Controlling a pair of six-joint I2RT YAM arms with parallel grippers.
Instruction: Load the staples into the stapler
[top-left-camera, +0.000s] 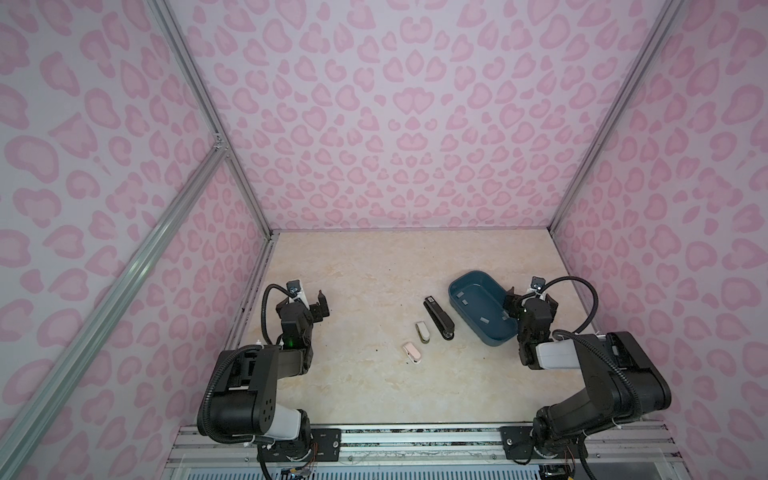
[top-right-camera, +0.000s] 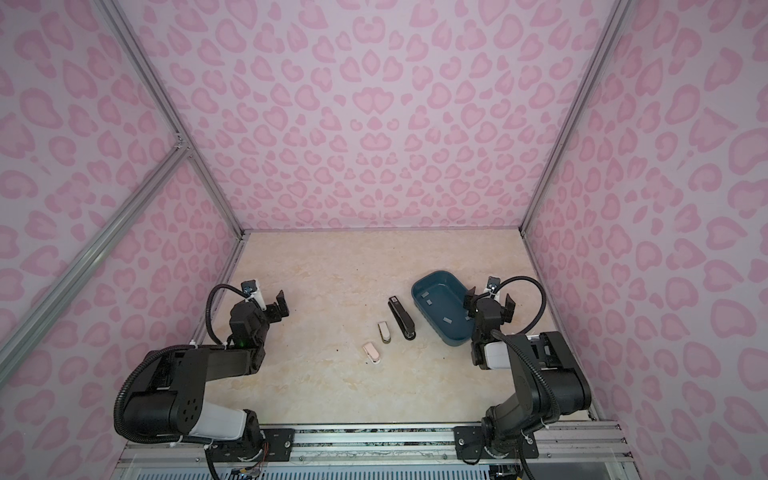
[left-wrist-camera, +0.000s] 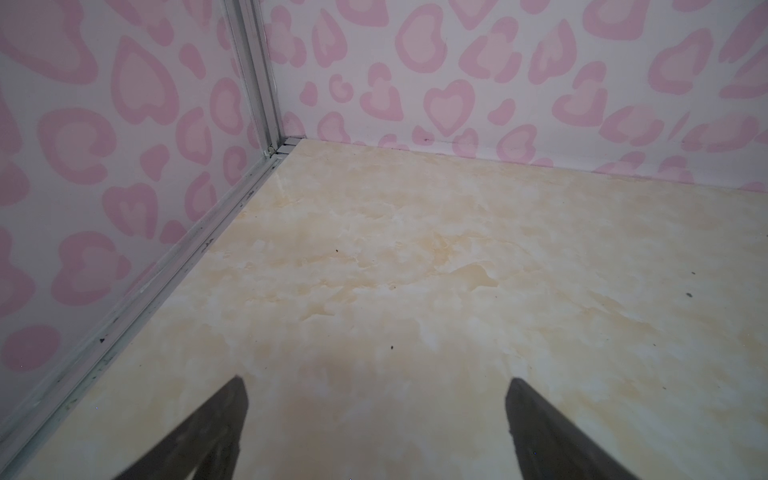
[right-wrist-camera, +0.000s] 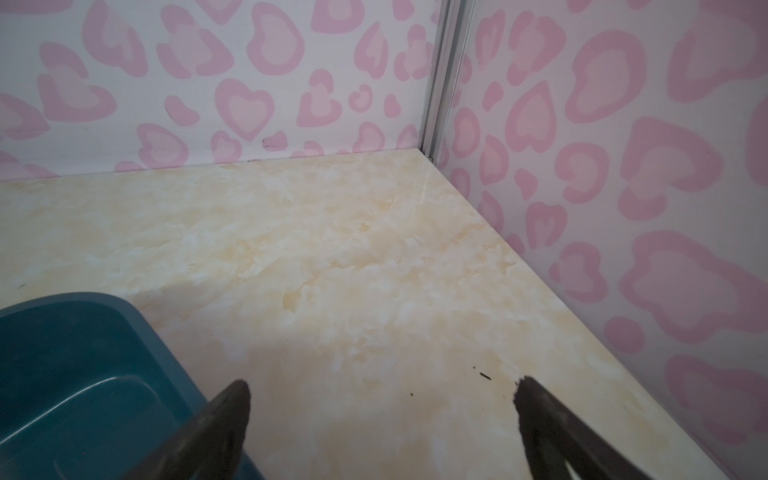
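Right tool (right-wrist-camera: 383, 386) hangs released and empty at the right rim of the blue tray (top-left-camera: 457, 279); left tool (left-wrist-camera: 376, 384) gapes empty, well left of the tray. Left of the tray lie a pink stapler (top-left-camera: 412, 352), a white-and-olive stapler (top-left-camera: 422, 331) and, nearest it, a black stapler (top-left-camera: 438, 318). Staples (top-left-camera: 485, 320) lie loose inside the tray.

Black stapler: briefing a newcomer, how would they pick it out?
Find the teal tray right of centre. Just left of it lies the black stapler. It is long and dark; the olive-white stapler and pink stapler nearby are short and pale.
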